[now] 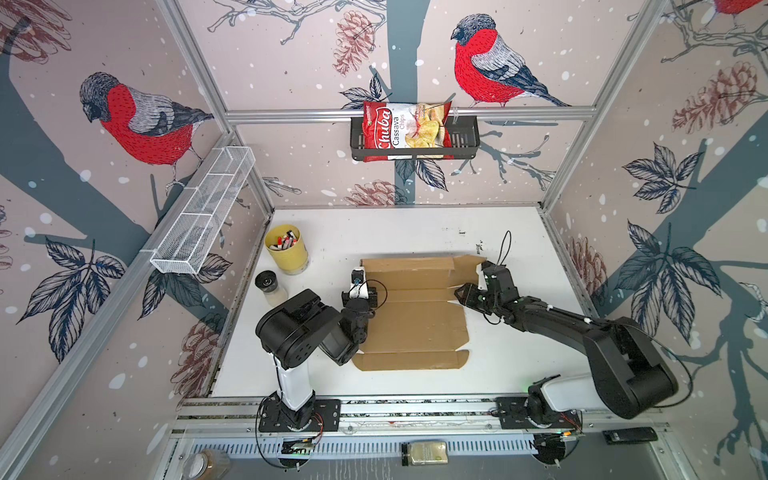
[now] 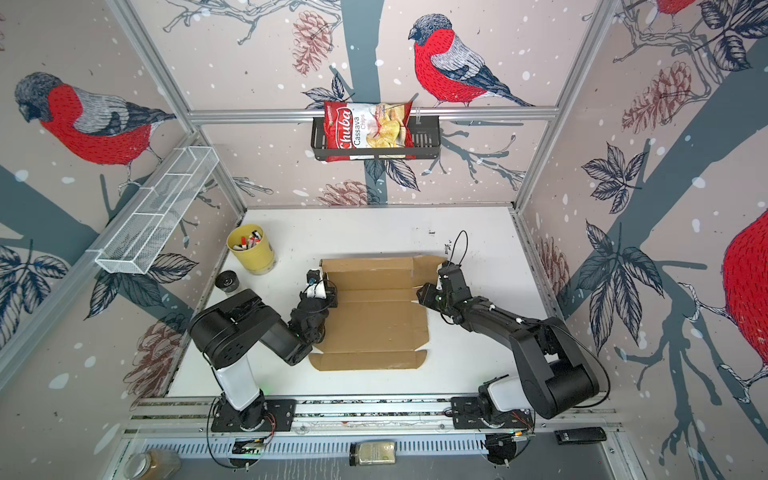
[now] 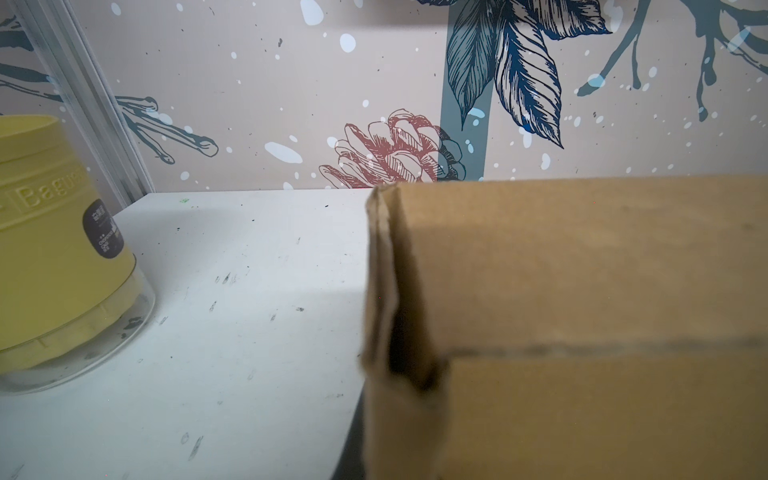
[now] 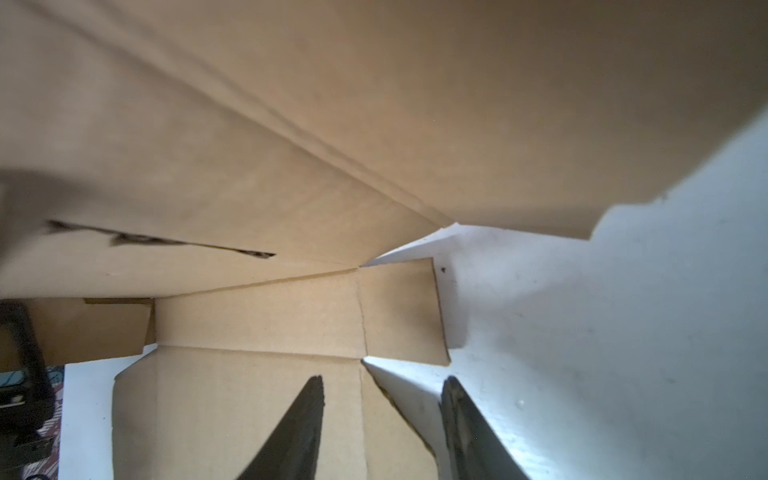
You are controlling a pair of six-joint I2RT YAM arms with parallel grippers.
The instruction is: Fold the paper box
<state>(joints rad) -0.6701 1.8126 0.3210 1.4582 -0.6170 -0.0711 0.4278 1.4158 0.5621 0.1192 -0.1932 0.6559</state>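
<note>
The paper box (image 1: pixel 415 320): what is it, and where? (asker)

A plain brown corrugated cardboard sheet, die-cut, matt and unprinted. It is scored with straight creases, its corners are rounded and its flaps are notched. It lies on the scuffed white worktop (image 1: pixel 507 365), near a yellow plastic jar (image 1: pixel 287 253) of marker pens, on the jar's right in both top views. (describer)

How far along is the folding? (asker)

Early, I judge. Most panels lie flat. Only the long strip (image 3: pixel 582 257), level with the jar, stands upright as a wall, its end doubled over. (describer)

And the arms? (asker)

The left jaws sit at the box edge facing the jar and are closed. Whether card is pinched between them I cannot tell. The right jaws hover at the edge farthest from the jar, partly apart and holding nothing, over a small flat side tab (image 4: pixel 399 311). (describer)

What does the next move call for? (asker)

Probably the right jaws must catch that tab and hinge it up along its crease while the wall is held standing. Card this stiff would likely spring back unless held. (describer)
</note>
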